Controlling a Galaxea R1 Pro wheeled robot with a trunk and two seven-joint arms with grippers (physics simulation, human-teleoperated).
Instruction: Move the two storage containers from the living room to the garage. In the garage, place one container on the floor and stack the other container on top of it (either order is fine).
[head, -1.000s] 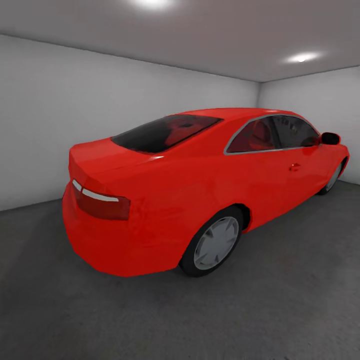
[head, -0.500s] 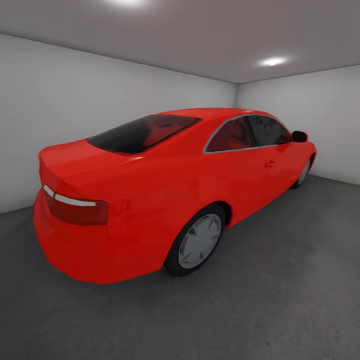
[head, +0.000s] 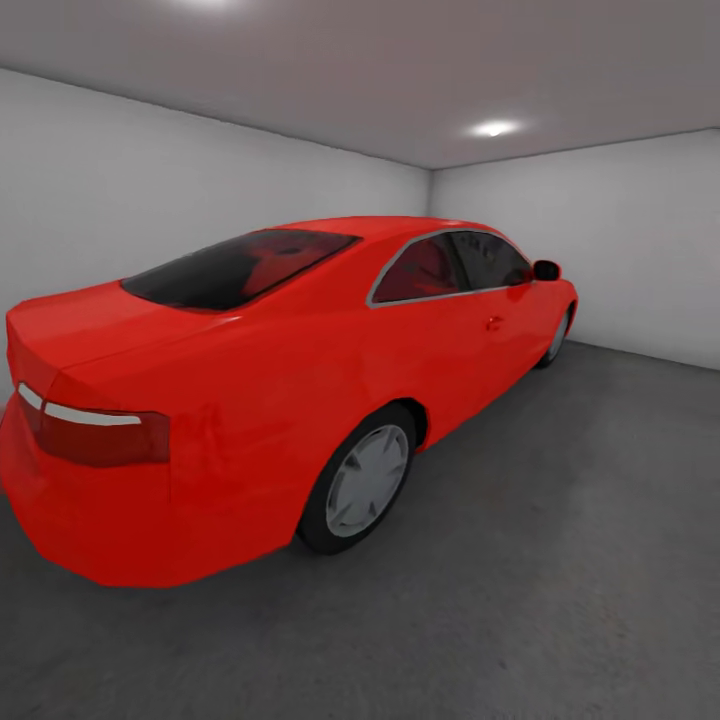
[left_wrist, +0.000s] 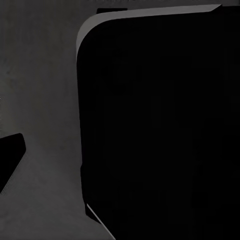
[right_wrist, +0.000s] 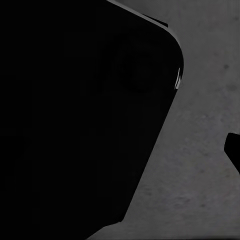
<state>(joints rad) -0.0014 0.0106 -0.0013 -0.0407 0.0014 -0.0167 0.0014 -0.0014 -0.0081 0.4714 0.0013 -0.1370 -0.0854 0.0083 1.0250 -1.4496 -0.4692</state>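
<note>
We're in the garage, and the head view looks across a red car (head: 270, 380) parked near the grey-white wall (head: 150, 180), its rear corner close by at the left, its nose pointing off toward the far corner. Dark grey concrete floor (head: 560, 560) spreads wide and bare along the car's right flank, with ceiling lights glowing above.

Down at the wrists, the left wrist view gives a big black rounded body, probably part of the robot itself (left_wrist: 160, 125), over that same mottled concrete (left_wrist: 40, 90). The right wrist view offers much the same: a dark rounded mass (right_wrist: 75, 110) with grey floor (right_wrist: 200, 190) beside it. As for the tools, there's no telling how far either one is open, or whether either has hold of anything, because no fingers can be made out in that darkness.

The storage containers? No orange-red bin can be picked out anywhere in these pictures, so where they sit can't be said.

My read: this is a travelling step, the robot on the move inside the garage, not a placing step. The next move calls for getting a container into sight, whether that means finding a drop spot on that open floor or heading off for a bin
</note>
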